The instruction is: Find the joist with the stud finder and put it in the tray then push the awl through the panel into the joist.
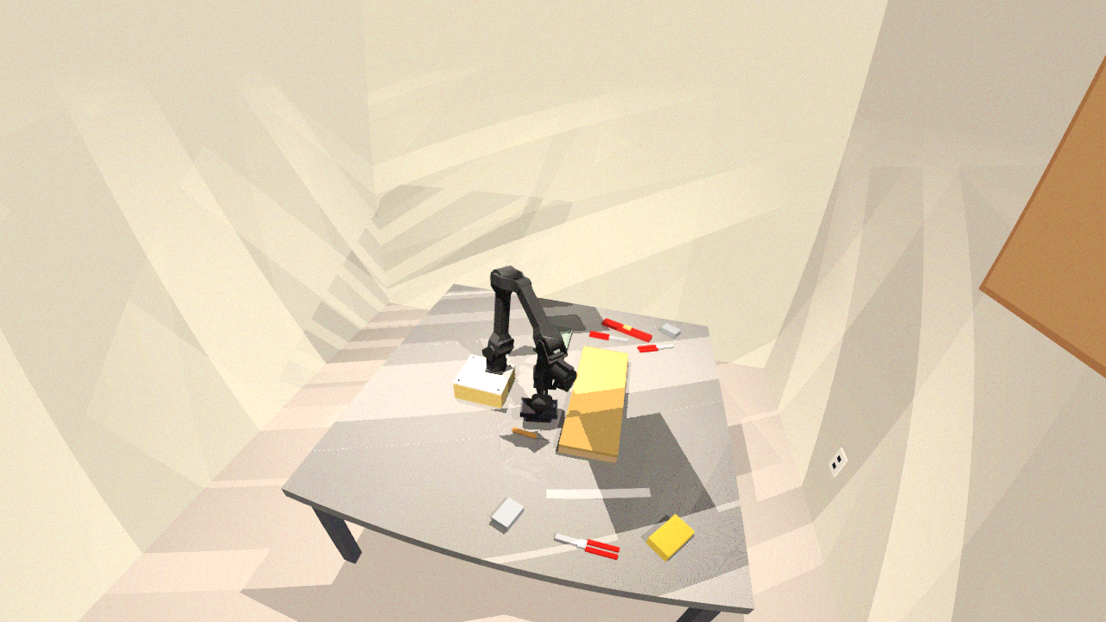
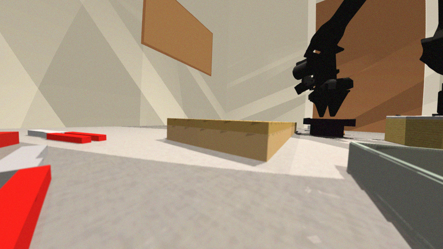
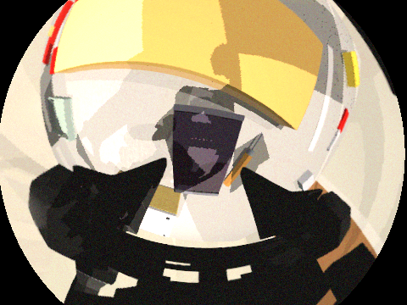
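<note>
The stud finder (image 1: 530, 415) (image 2: 327, 127) (image 3: 203, 152), a dark box with a wider top, stands on the table between the robot's base and the panel. My gripper (image 2: 326, 115) (image 3: 205, 166) is open and empty, pointing down just above the stud finder, its fingertips on either side of it in the wrist view. The awl (image 1: 524, 433) (image 3: 239, 169), with an orange handle and thin metal shaft, lies beside the stud finder. The yellow-brown floor panel (image 1: 595, 402) (image 2: 216, 133) (image 3: 182, 34) hides the joist. The pale green tray (image 2: 387, 182) (image 3: 64, 116) is largely hidden behind the arm in the top view.
A red level (image 1: 638, 333), a red-handled tool (image 1: 599, 336), another red-handled tool (image 1: 648, 348) and a grey block (image 1: 670, 330) lie beyond the panel. A second grey block (image 1: 508, 513), pliers (image 1: 601, 548), a white strip (image 1: 597, 493) and a yellow block (image 1: 670, 536) lie near the front edge.
</note>
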`<action>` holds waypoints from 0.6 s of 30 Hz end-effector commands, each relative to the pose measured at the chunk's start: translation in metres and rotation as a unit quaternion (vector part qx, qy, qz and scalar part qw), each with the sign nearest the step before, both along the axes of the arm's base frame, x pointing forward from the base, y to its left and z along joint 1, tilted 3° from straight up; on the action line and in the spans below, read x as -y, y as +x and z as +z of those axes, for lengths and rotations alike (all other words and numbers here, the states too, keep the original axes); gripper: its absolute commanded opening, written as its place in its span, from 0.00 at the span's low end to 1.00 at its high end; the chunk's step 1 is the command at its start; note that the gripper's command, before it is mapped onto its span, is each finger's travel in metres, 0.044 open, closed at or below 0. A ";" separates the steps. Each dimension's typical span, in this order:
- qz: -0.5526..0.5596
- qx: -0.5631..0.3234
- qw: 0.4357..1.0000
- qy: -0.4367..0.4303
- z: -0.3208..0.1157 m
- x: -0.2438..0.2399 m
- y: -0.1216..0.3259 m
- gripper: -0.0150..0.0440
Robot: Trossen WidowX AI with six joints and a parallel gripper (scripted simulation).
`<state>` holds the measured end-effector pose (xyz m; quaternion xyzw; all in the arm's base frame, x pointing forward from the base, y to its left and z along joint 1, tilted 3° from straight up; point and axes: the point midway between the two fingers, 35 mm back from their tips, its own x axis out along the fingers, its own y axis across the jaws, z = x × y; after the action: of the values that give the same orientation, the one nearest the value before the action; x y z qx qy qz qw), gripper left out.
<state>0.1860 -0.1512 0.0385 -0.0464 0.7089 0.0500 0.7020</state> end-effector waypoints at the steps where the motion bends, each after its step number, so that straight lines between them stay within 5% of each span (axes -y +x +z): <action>1: -0.002 -0.004 1.000 0.006 -0.010 -0.002 -0.001 1.00; 18: -0.002 -0.004 1.000 0.006 -0.025 -0.003 -0.001 0.94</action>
<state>0.1853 -0.1491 0.0161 -0.0449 0.7104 0.0516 0.7004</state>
